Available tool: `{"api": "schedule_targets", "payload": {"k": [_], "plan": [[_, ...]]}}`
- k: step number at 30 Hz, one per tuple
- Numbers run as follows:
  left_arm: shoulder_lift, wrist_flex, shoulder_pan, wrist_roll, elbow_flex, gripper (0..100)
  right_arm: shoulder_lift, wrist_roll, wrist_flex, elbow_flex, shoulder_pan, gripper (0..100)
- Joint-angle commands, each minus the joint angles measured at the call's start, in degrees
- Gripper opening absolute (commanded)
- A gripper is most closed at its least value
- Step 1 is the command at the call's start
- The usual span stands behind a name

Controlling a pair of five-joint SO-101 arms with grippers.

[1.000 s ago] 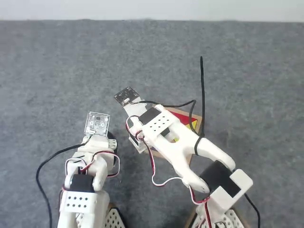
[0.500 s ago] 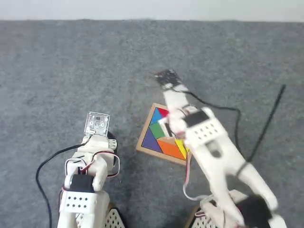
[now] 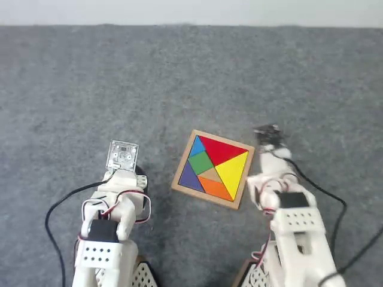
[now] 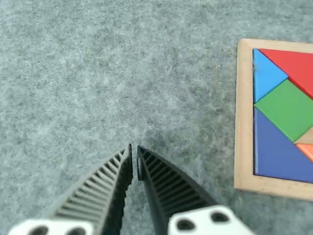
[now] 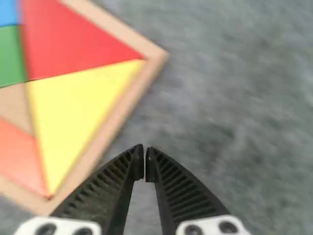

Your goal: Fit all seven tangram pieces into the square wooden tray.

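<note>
**Tray looks packed, both grippers pinched shut on nothing**

Here's the square wooden tray (image 3: pixel 183 160), sitting cornerwise on the grey mat (image 3: pixel 90 89) between the two arms. Inside, the red triangle (image 3: pixel 221 149) meets the yellow triangle (image 3: pixel 233 172). The orange triangle (image 3: pixel 215 187) runs along the near edge, and the purple piece (image 3: pixel 188 177), green square (image 3: pixel 200 162) and small blue triangle (image 3: pixel 197 145) fill the left side. There's a tan patch (image 3: pixel 210 174) at the centre, and I can't tell if it's a piece or bare wood.

The left gripper (image 4: pixel 134 149) has its jaws drawn together, empty, over the mat and well clear of the tray's rim. The right gripper (image 5: pixel 145 149) is also closed up and empty, its tips just off the rim beside the yellow triangle.
</note>
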Motion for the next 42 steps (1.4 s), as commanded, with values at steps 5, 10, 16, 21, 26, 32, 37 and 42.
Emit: {"api": "schedule_targets", "payload": {"k": [5,10,16,21,26,32,37,42], "plan": [[-0.7,0.09,-0.26,0.26,-0.48,1,-17.54,0.7,-8.84,10.9,6.46,0.9],[-0.7,0.09,-0.26,0.26,-0.48,1,-28.18,0.7,-8.84,15.74,6.46,0.9],[-0.7,0.09,-0.26,0.35,-0.48,1,-39.25,0.7,-2.07,17.85,6.46,0.9],[-0.7,0.09,-0.26,0.35,-0.48,1,-47.34,0.7,6.29,17.76,6.37,0.9],[-0.7,0.09,-0.26,0.35,-0.48,1,-52.53,0.79,13.32,17.49,2.42,0.9],[-0.7,0.09,-0.26,0.26,-0.48,1,-52.18,5.1,14.11,17.49,-0.22,0.9],[-0.7,0.09,-0.26,0.26,-0.48,1,-52.18,5.19,14.11,17.49,-0.31,0.9],[-0.7,0.09,-0.26,0.26,-0.48,1,-52.18,5.36,14.11,17.49,-0.31,0.9]]}}
